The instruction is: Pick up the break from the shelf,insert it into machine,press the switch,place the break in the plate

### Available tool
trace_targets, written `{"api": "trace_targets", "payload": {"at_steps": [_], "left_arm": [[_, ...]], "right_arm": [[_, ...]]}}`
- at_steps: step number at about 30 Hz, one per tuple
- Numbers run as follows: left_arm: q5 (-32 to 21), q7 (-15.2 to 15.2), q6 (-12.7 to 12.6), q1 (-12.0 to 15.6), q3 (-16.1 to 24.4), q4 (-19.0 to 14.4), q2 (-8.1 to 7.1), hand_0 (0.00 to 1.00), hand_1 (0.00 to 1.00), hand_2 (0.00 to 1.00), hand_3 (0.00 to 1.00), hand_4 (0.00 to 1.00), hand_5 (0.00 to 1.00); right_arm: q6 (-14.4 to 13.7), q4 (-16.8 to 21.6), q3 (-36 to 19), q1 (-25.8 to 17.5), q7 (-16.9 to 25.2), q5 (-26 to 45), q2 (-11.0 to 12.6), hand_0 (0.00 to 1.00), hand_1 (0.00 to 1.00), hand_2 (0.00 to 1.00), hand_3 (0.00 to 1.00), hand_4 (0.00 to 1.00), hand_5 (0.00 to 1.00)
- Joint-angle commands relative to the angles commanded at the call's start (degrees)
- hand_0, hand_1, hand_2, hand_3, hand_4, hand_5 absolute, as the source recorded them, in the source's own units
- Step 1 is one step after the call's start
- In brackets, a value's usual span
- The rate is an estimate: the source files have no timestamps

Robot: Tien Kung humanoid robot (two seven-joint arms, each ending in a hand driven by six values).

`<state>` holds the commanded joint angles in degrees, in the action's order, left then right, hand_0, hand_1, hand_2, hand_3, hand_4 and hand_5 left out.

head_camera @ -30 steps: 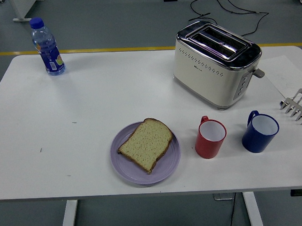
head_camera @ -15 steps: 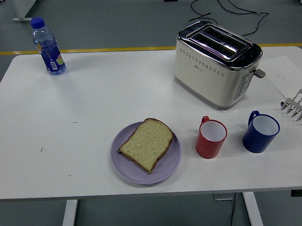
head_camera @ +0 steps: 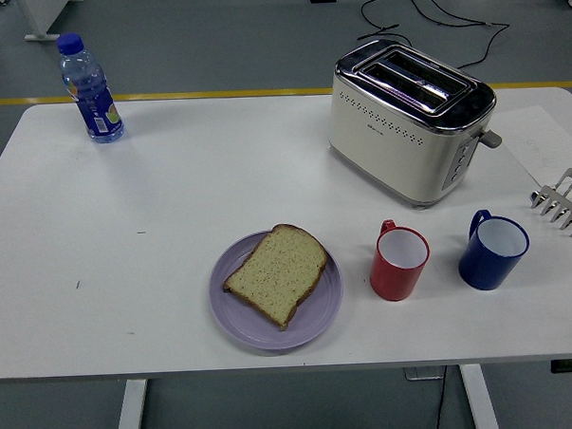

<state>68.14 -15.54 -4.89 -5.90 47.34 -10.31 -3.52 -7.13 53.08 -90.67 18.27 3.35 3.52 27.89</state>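
Note:
A slice of bread [head_camera: 276, 272] lies flat on the purple plate [head_camera: 235, 317] near the table's front edge, left of centre. The cream and chrome toaster [head_camera: 408, 122] stands at the back right with both slots showing nothing inside; its lever [head_camera: 491, 138] sticks out on the right end. A metal toast rack [head_camera: 564, 202] sits at the right edge, partly cut off, with nothing in it that I can see. Neither of my hands is in the picture.
A red mug [head_camera: 399, 261] and a blue mug [head_camera: 493, 250] stand in front of the toaster. A water bottle [head_camera: 89, 88] with a blue cap stands at the back left. A sheet of paper [head_camera: 541, 142] lies right of the toaster.

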Motion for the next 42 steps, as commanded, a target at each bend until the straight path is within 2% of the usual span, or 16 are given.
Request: {"api": "trace_targets", "payload": {"at_steps": [42], "left_arm": [[1.56,-0.01,0.14,-0.92,1.32,0.0,-0.19,0.653,0.589,0.598,0.595,0.323,0.937]], "right_arm": [[-0.77,2.12,-0.83,-1.61,0.52,2.0,0.05,0.734,0.672,0.687,0.624,0.473,0.303]]}}
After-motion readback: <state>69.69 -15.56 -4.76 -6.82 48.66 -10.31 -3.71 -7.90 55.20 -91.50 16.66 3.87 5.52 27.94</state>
